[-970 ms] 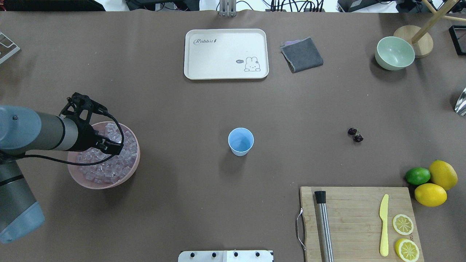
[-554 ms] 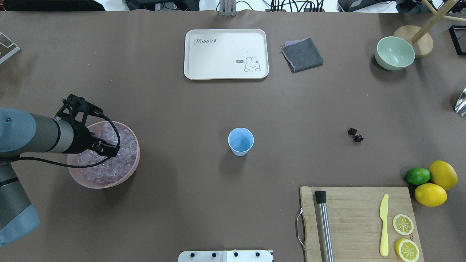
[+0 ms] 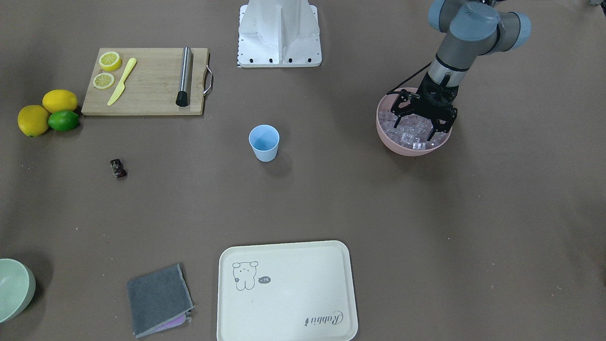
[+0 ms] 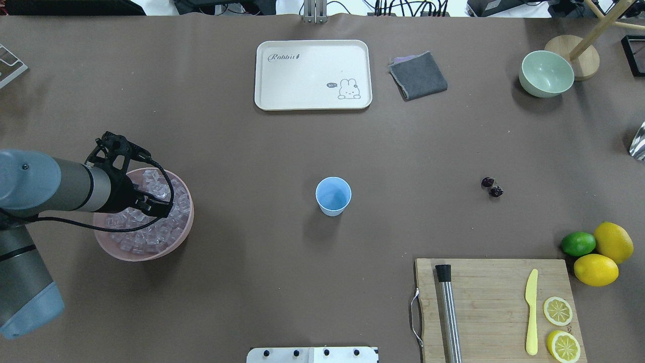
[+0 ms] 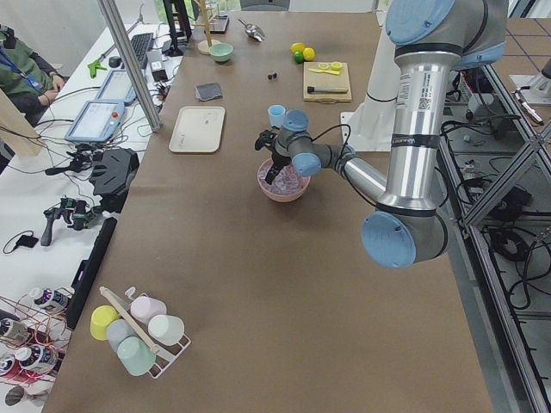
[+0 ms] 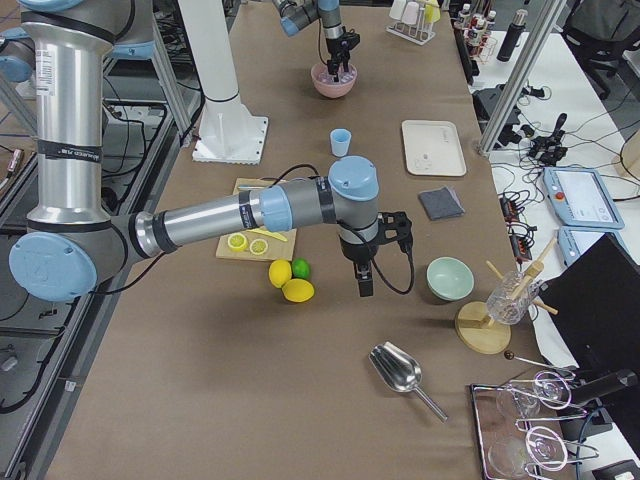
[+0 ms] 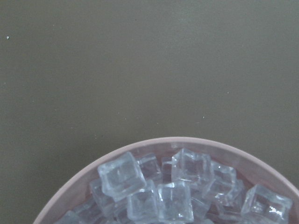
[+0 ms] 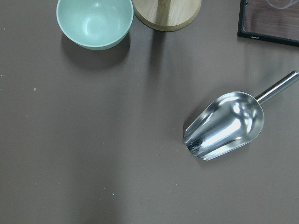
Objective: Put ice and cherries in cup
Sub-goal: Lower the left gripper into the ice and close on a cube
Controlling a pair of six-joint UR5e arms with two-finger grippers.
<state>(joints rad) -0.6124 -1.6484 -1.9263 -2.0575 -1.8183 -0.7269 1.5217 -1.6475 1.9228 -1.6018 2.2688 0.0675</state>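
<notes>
So the step here looks like grabbing ice out of the pink bowl (image 3: 413, 148) on the robot's left side of the tabletop (image 4: 252, 151). The left hand (image 3: 415, 129) hangs right over the pile of ice (image 7: 173, 200) with its fingers spread, tips down among or just above the cubes.

If I were doing it, I'd pick one cube that sits proud of the heap near the top, come straight down so a finger lands on each of two flat opposite faces, and close gently. These things look slick and will probably squirt out sideways if pinched on a corner. Then lift straight up before swinging over to the light blue cup (image 4: 333, 196), which stands upright and looks empty, well apart from the bowl, mid-tabletop. Drop from just above the rim so the light cup doesn't tip.

The cherries (image 4: 492, 187) lie on the bare tabletop, well to the cup's other side, untouched.

What I can't work out:
- **Fingertips:** the left wrist view shows only ice and bowl rim, no fingers, so I can't tell whether the tips touch a cube.

The right hand (image 6: 364, 282) only shows in the side view, near the lemons. I can't tell if it's spread or pressed together. Its wrist view just shows a metal scoop (image 8: 224, 123) and a pale green bowl (image 8: 95, 21).
</notes>
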